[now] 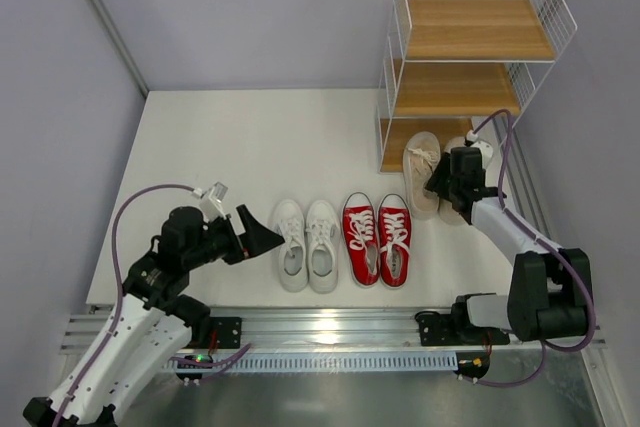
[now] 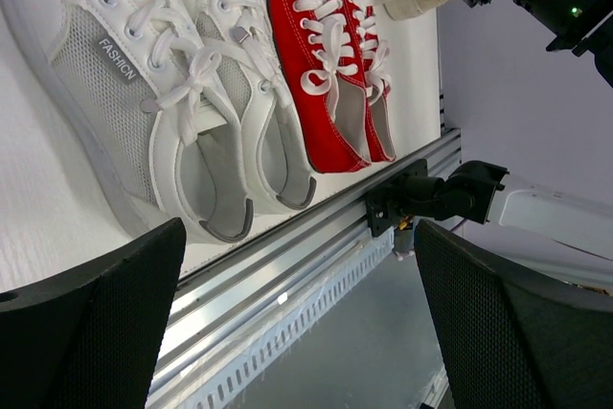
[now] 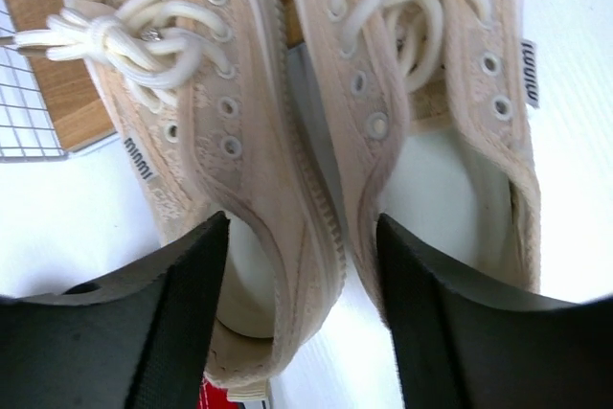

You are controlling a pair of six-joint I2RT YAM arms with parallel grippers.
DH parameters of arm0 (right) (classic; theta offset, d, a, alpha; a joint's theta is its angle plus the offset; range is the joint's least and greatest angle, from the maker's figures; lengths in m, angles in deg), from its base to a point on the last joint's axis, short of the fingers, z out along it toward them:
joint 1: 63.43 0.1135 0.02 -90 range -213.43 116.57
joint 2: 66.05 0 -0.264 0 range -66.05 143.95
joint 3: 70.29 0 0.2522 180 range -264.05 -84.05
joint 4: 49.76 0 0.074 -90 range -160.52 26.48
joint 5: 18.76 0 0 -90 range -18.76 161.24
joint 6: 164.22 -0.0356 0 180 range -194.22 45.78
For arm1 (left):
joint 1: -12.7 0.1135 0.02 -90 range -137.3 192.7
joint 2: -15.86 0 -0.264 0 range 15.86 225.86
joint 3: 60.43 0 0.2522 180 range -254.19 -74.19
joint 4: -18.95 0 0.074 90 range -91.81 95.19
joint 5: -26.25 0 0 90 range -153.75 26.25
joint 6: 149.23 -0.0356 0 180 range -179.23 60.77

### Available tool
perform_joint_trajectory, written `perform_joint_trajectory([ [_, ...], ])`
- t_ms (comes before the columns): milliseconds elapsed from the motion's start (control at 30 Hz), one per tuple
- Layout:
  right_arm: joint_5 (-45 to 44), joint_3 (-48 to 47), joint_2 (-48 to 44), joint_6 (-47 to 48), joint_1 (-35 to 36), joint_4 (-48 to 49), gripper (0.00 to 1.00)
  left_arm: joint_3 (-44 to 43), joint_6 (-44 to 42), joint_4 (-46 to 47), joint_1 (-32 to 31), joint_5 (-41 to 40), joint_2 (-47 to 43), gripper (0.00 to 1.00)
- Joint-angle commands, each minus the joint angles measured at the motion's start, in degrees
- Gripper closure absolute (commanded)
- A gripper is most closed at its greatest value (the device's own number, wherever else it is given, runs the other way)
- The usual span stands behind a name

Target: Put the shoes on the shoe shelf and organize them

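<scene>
The beige shoes [image 1: 423, 174] lie side by side at the foot of the shoe shelf [image 1: 465, 57], toes on its bottom board. My right gripper [image 1: 445, 187] is open over their heels. In the right wrist view, one finger [image 3: 144, 323] sits in the left beige shoe [image 3: 220, 112] and the other in the right beige shoe [image 3: 431, 74], straddling their inner walls. The white shoes [image 1: 307, 244] and red shoes [image 1: 378, 239] stand in a row near the front edge. My left gripper [image 1: 262, 239] is open and empty just left of the white pair [image 2: 172, 93].
The shelf's upper two boards hold nothing. Its white wire side [image 3: 24, 93] and bottom board [image 3: 48, 55] are just left of the beige shoes. A metal rail [image 1: 330, 325] runs along the table's front edge. Grey walls close in left and right.
</scene>
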Motion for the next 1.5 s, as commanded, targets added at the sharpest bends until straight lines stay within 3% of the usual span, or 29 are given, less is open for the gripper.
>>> perform_joint_trajectory([
  [0, -4.44, 1.59, -1.64, -1.88, 0.58, -3.48, 0.38, 0.67, 0.79, 2.36, -0.24, -0.03, 0.17, 0.00],
  [267, -3.13, -2.09, 7.76, -0.83, 0.58, -6.73, 0.74, 1.46, 1.14, 2.28, -0.33, -0.11, -0.36, 0.00],
  [300, -2.86, -2.36, 8.46, -1.00, 0.58, -6.73, 0.86, 1.46, 1.14, 2.01, -0.24, -0.29, -0.62, 0.00],
  [367, -2.95, -2.18, 8.21, -0.91, 0.93, -6.21, 0.96, 1.46, 1.05, 1.66, -0.24, -0.46, -0.97, 0.00],
  [733, -9.54, 2.83, -3.83, 2.95, 4.98, 7.92, 0.96, 2.51, 1.58, 2.80, -0.33, -0.55, -1.06, 0.00],
  [1033, -8.75, 1.17, 0.29, 7.70, 5.50, 20.68, 0.96, 2.60, 1.58, 2.45, -0.24, -1.08, -2.38, 0.00],
  [1233, -6.20, -2.18, 3.37, 12.00, 5.77, 23.85, 0.96, 2.51, 1.49, 2.45, -0.24, -1.52, -2.56, 0.00],
  [1467, -5.24, -3.06, 0.92, 14.12, 6.64, 24.29, 0.96, 2.43, 1.23, 3.33, -0.33, -1.61, -1.51, 0.00],
])
